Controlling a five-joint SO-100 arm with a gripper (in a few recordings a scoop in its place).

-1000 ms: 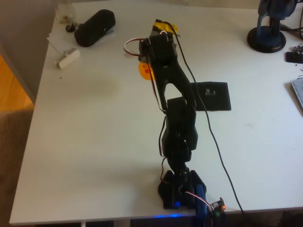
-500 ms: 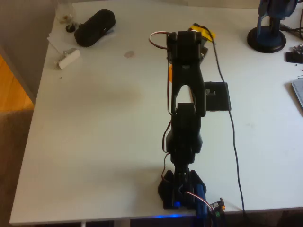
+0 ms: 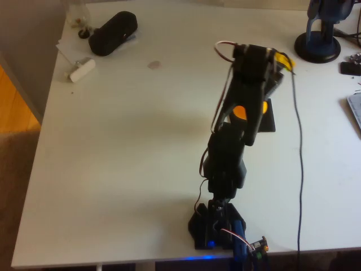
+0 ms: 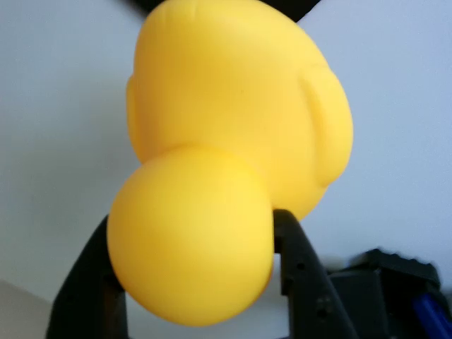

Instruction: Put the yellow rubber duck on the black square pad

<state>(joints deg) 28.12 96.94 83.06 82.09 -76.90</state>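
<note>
the small glossy yellow rubber duck [image 4: 226, 155] is held between the black fingers of the end effector [image 4: 205, 261], lifted above the white surface [image 3: 124, 141]. the arm is over the thin black square pad [image 3: 269, 117] just right of the middle, covering most of it. the grasp is done; lowering and releasing remain. the beak is hidden.

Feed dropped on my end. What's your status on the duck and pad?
Gripper shut on yellow rubber duck, lifted. Arm above black square pad, pad mostly covered. Nothing seen on the pad's visible edge.
</note>
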